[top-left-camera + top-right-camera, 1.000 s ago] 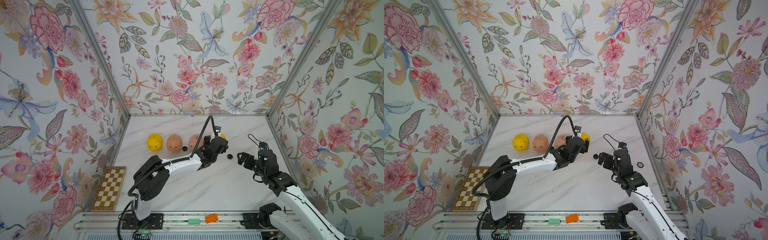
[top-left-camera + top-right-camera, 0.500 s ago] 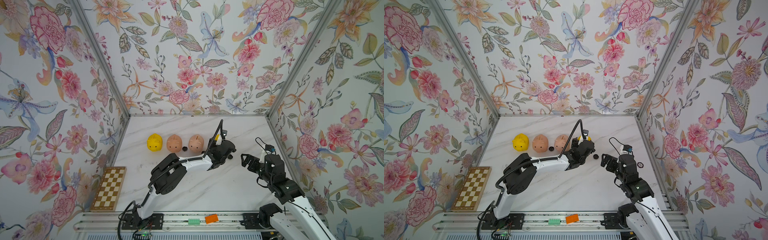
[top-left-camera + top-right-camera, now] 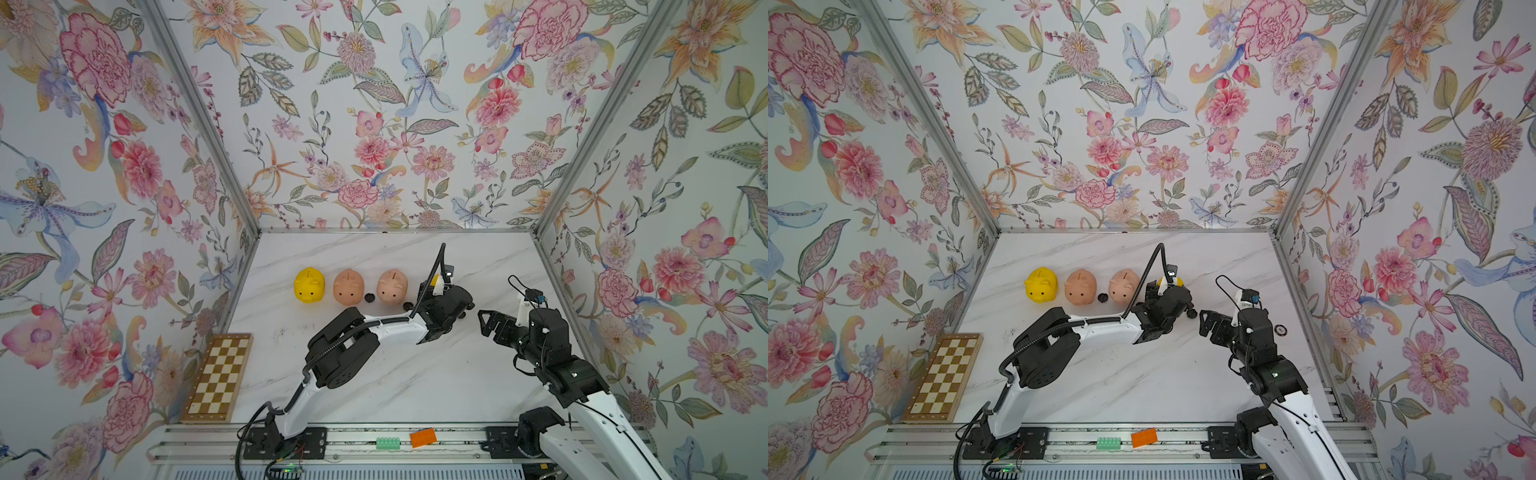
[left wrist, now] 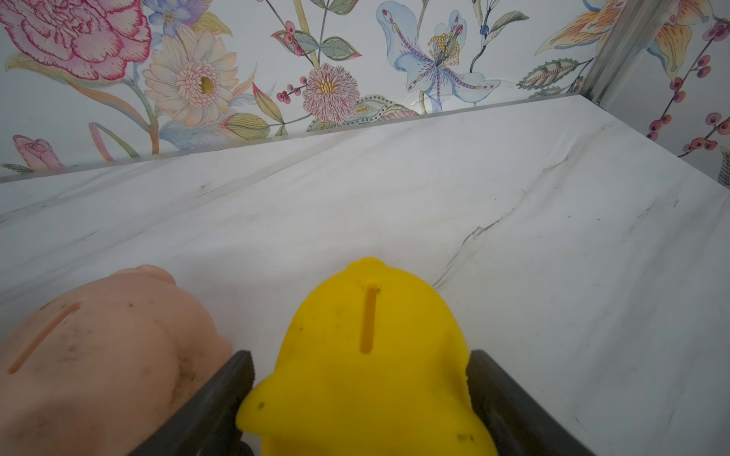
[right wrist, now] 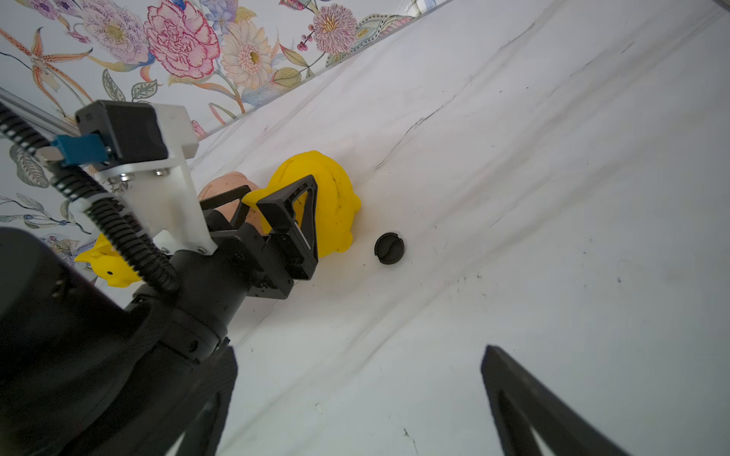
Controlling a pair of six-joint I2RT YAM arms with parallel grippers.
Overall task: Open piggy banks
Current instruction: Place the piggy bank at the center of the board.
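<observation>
Three piggy banks stand in a row at the back in both top views: a yellow one (image 3: 308,285) and two peach ones (image 3: 348,286) (image 3: 391,286). To their right, a second yellow piggy bank (image 4: 371,355) sits upright on the marble, coin slot up. My left gripper (image 4: 359,355) is shut on its sides, and from above the left gripper (image 3: 441,293) hides most of it. The right gripper (image 3: 484,322) hovers open to the right of it, its jaws wide apart over bare marble in the right wrist view, right gripper (image 5: 359,353).
Small black plugs lie on the marble: one (image 3: 369,297) between the peach pigs, one (image 3: 407,306) by the left arm, one (image 5: 389,248) beside the held pig. A chessboard (image 3: 218,376) lies front left. Floral walls close three sides. An orange piece (image 3: 423,437) sits on the front rail.
The left arm's elbow has swung right and its gripper has come down with the yellow pig, uncovering the right peach pig. The right arm shifted only slightly.
</observation>
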